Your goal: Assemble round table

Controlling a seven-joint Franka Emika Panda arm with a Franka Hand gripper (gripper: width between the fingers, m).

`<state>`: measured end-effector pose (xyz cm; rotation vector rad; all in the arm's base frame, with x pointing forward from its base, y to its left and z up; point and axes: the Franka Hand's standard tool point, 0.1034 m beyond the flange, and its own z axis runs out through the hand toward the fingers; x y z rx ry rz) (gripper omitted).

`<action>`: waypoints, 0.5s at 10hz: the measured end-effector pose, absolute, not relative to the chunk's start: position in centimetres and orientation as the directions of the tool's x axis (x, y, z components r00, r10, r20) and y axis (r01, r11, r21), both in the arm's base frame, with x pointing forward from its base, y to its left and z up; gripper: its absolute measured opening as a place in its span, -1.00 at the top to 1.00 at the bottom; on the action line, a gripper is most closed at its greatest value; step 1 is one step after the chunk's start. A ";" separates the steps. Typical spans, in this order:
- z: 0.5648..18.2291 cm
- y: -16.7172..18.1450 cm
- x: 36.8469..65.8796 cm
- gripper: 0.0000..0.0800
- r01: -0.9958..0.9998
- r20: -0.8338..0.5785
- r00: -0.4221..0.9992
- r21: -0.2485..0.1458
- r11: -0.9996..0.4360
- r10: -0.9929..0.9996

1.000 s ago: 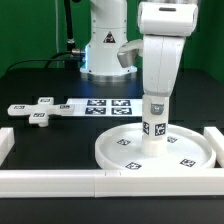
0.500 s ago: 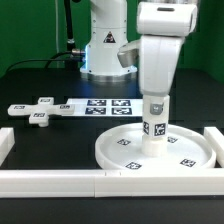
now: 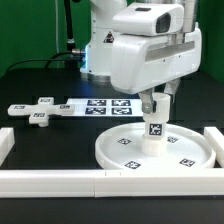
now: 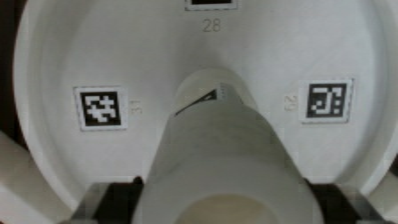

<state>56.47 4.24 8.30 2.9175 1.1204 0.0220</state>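
Note:
The large round disc (image 3: 112,150) lies flat on the table at the exterior view's right. The short thick post (image 3: 155,131) stands upright on its middle. My gripper (image 3: 154,104) comes down from above and is shut on the post's upper part. In the wrist view the post (image 4: 222,140) fills the space between my two black pads (image 4: 118,200), with the disc (image 4: 107,50) and its tags beneath. The cross-shaped piece (image 3: 38,110) lies on the table at the exterior view's left, away from the gripper.
The marker board (image 3: 105,105) lies behind the disc. White border rails run along the front (image 3: 60,182) and at the left (image 3: 4,142). The robot base (image 3: 103,50) stands at the back.
My wrist has turned about the post's axis, so the hand now shows its broad side. The post still stands at the disc's middle.

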 end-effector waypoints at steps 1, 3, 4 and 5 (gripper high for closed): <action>8.3 4.3 56.5 -0.02 0.615 0.010 0.789 0.017 -0.789 0.615; 8.2 4.3 56.6 -0.02 0.390 0.047 0.920 0.000 -0.921 0.389; 8.2 4.2 56.7 -0.02 0.297 0.060 0.953 -0.010 -0.955 0.296; 8.2 4.1 56.8 -0.02 0.164 0.078 0.984 -0.018 -0.986 0.162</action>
